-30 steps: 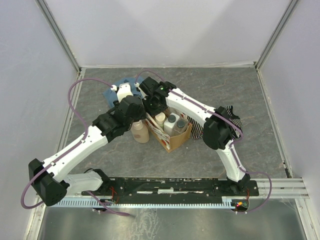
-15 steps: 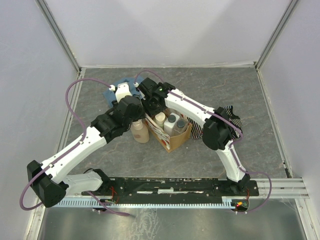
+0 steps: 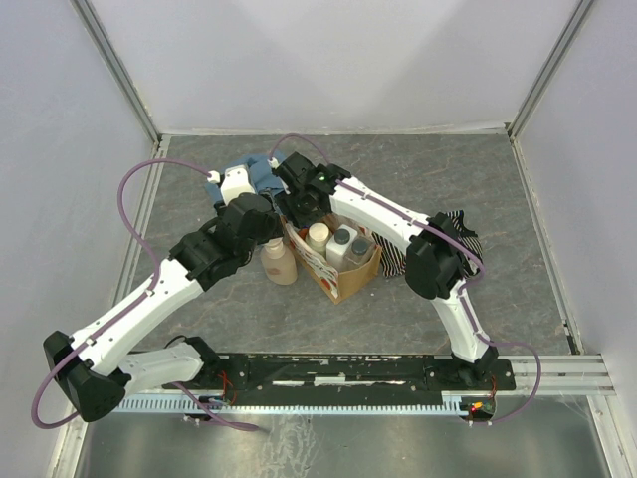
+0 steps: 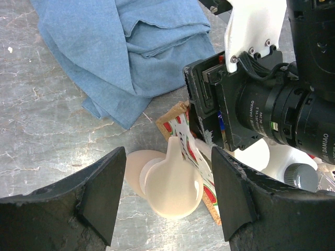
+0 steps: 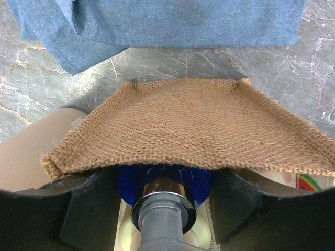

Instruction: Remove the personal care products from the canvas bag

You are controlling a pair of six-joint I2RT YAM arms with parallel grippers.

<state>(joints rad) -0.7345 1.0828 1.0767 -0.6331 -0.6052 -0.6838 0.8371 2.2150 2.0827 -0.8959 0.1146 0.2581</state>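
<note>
From above, the small boxy tan canvas bag is sitting near the middle of the grey marbled tabletop. A pale-capped bottle and two grey-capped bottles are standing upright inside it. The rounded beige bottle with a cream cap is standing on the tabletop just beside the bag's left side. The white-and-black left arm is reaching over that bottle, and the right arm is dipping into the bag's far end. A crumpled blue cloth is lying behind the bag. A black-and-white striped cloth is lying to the bag's right, partly under the right arm.

In the left wrist view, the left jaws are standing wide apart, with the beige bottle's cap showing below and between them, touching neither. The bag's red-and-white patterned side is showing right beside that bottle, and one grey-capped bottle is peeking out under the right arm's black wrist.

In the right wrist view, the bag's tan woven wall is sagging over the upper part of a blue bottle with a greyish cap. The right jaws are flanking this bottle closely inside the bag; whether they are pressing on it cannot be told.
</note>
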